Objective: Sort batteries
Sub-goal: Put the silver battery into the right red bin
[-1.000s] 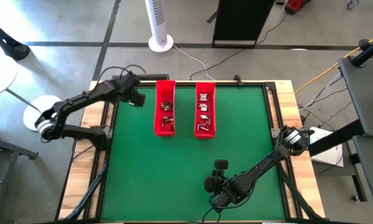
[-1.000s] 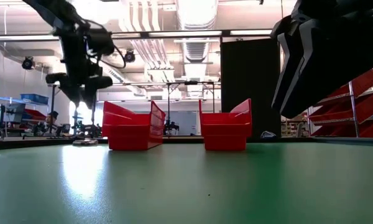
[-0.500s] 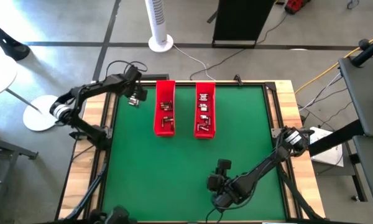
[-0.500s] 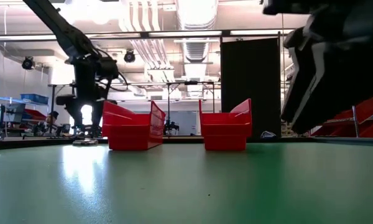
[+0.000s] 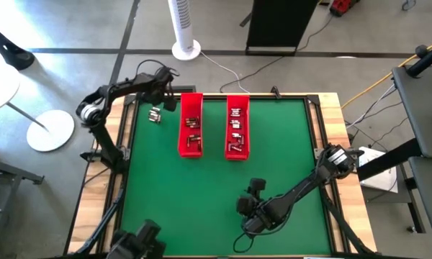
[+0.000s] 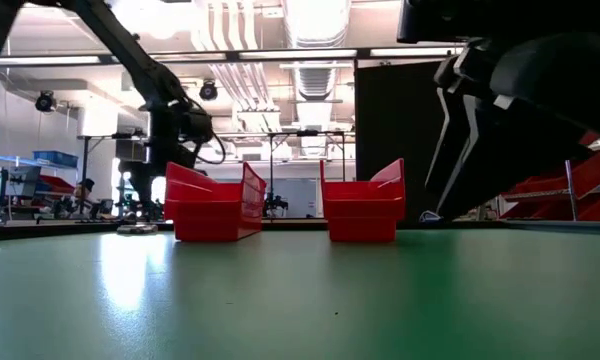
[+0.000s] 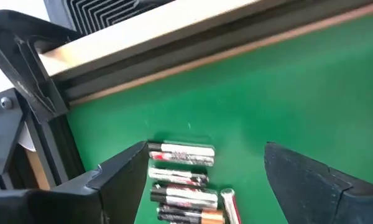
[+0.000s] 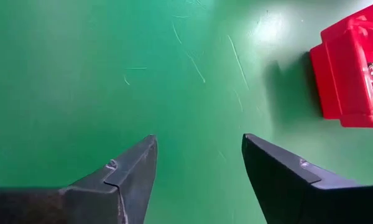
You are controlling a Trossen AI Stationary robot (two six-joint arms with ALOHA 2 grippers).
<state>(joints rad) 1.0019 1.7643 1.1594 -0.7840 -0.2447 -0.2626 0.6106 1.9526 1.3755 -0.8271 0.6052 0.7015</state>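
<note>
A small heap of loose batteries (image 5: 155, 114) lies on the green mat near its far left corner, left of two long red trays. In the left wrist view these batteries (image 7: 181, 182) are silvery cylinders lying side by side, one with a coppery end. The left tray (image 5: 191, 125) and the right tray (image 5: 237, 126) each hold several more batteries. My left gripper (image 5: 165, 99) hangs open just past the heap, its fingers (image 7: 121, 177) on either side of the heap without touching it. My right gripper (image 5: 255, 188) hovers open over bare mat near the near edge.
The mat's far wooden rim and black frame (image 7: 174, 37) run close behind the heap. The right wrist view shows scratched bare mat (image 8: 193, 74) and the near end of a red tray (image 8: 351, 68). Both trays (image 6: 212, 205) stand near the far edge.
My left gripper has moved toward the far edge and a little right, toward the left tray, and the heap of batteries now shows uncovered beside it. Its arm has swung round behind it. My right arm has shifted slightly near the near edge.
</note>
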